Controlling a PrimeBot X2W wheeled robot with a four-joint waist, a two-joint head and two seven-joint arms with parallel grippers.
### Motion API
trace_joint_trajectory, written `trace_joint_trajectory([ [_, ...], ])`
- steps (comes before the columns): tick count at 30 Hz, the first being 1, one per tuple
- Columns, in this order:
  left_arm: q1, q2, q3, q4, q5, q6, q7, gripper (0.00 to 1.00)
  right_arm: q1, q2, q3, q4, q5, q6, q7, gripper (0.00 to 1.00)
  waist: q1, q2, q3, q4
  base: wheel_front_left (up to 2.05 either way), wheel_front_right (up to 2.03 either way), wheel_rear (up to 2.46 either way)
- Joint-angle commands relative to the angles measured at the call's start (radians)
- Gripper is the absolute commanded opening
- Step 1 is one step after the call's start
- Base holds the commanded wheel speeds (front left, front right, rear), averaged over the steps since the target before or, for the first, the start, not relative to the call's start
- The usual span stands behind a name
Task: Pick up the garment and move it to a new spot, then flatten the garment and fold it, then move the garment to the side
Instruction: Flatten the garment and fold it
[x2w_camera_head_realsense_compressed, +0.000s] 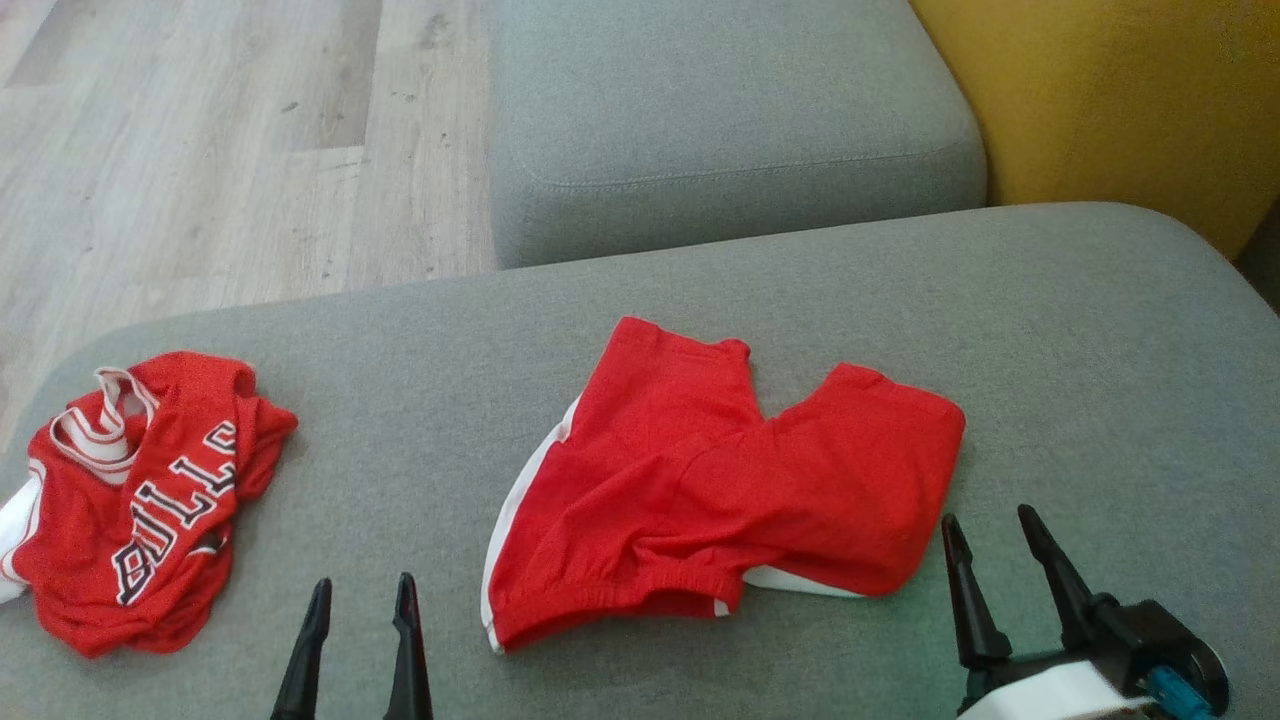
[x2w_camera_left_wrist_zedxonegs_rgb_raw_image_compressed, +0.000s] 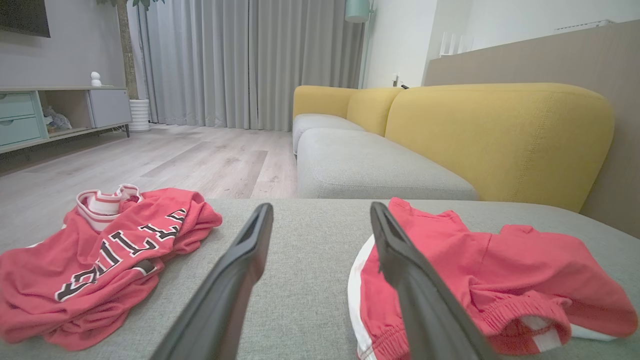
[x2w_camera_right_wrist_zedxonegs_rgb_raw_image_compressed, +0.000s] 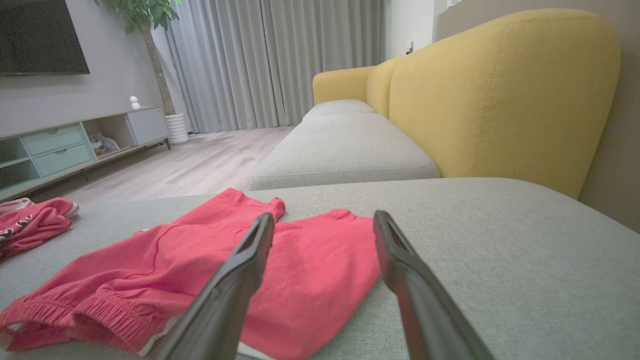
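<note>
A pair of red shorts (x2w_camera_head_realsense_compressed: 720, 480) with white side stripes, a garment, lies crumpled in the middle of the grey seat cushion (x2w_camera_head_realsense_compressed: 1100, 350), waistband toward me. A second garment, a red jersey (x2w_camera_head_realsense_compressed: 150, 500) with dark lettering, lies bunched at the cushion's left end. My left gripper (x2w_camera_head_realsense_compressed: 362, 590) is open, low over bare cushion between the two garments. My right gripper (x2w_camera_head_realsense_compressed: 988, 520) is open just right of the shorts' near right corner. The left wrist view has the jersey (x2w_camera_left_wrist_zedxonegs_rgb_raw_image_compressed: 100, 260) left of the open left gripper (x2w_camera_left_wrist_zedxonegs_rgb_raw_image_compressed: 321, 210) and the shorts (x2w_camera_left_wrist_zedxonegs_rgb_raw_image_compressed: 500, 270) right. In the right wrist view the shorts (x2w_camera_right_wrist_zedxonegs_rgb_raw_image_compressed: 200, 260) lie under and left of the open right gripper (x2w_camera_right_wrist_zedxonegs_rgb_raw_image_compressed: 324, 217).
A second grey cushion (x2w_camera_head_realsense_compressed: 720, 110) adjoins at the back, with a gap line between. The yellow backrest (x2w_camera_head_realsense_compressed: 1120, 90) stands along the right. Wooden floor (x2w_camera_head_realsense_compressed: 200, 150) drops off beyond the cushion's far left edge. Bare cushion stretches right of the shorts.
</note>
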Motion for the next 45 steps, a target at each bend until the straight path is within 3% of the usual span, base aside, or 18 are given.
trace_joint_trajectory([
  [1, -0.026, -0.007, 0.031, -0.036, -0.001, 0.007, -0.009, 1.0, -0.024, -0.005, 0.028, -0.036, 0.004, -0.001, -0.004, 1.0, 0.0, 0.0, -0.001, 0.001, 0.0, 0.0, 0.0],
  [15, -0.025, -0.007, -0.004, -0.006, -0.003, -0.006, -0.009, 1.0, -0.03, -0.005, 0.031, -0.036, 0.0, -0.001, -0.004, 1.0, 0.0, 0.0, 0.009, 0.002, 0.0, 0.0, 0.0],
  [20, -0.055, -0.006, -0.115, 0.05, 0.046, -0.12, -0.009, 1.0, -0.039, -0.005, 0.035, -0.043, -0.001, -0.001, -0.004, 1.0, 0.0, 0.0, 0.035, -0.013, 0.0, 0.0, 0.0],
  [26, -0.176, 0.009, -0.297, 0.195, 0.115, -0.154, -0.01, 1.0, -0.074, -0.005, 0.057, -0.045, -0.011, -0.001, -0.004, 1.0, 0.0, 0.0, 0.092, -0.065, 0.0, 0.0, 0.0],
  [33, -0.345, 0.016, -0.519, 0.422, 0.064, -0.158, -0.01, 1.0, -0.105, -0.005, 0.08, -0.038, -0.013, -0.001, -0.004, 1.0, 0.0, 0.0, 0.143, -0.148, 0.0, 0.0, 0.0],
  [38, -0.44, 0.013, -0.503, 0.491, 0.056, -0.148, -0.01, 1.0, -0.13, -0.005, 0.088, -0.04, -0.009, -0.001, -0.004, 1.0, 0.0, 0.0, 0.182, -0.207, 0.0, 0.0, 0.0],
  [45, -0.501, 0.02, -0.477, 0.566, 0.108, -0.072, -0.01, 1.0, -0.15, -0.005, 0.101, -0.042, -0.003, -0.001, -0.004, 1.0, 0.0, 0.0, 0.216, -0.269, 0.0, 0.0, 0.0],
])
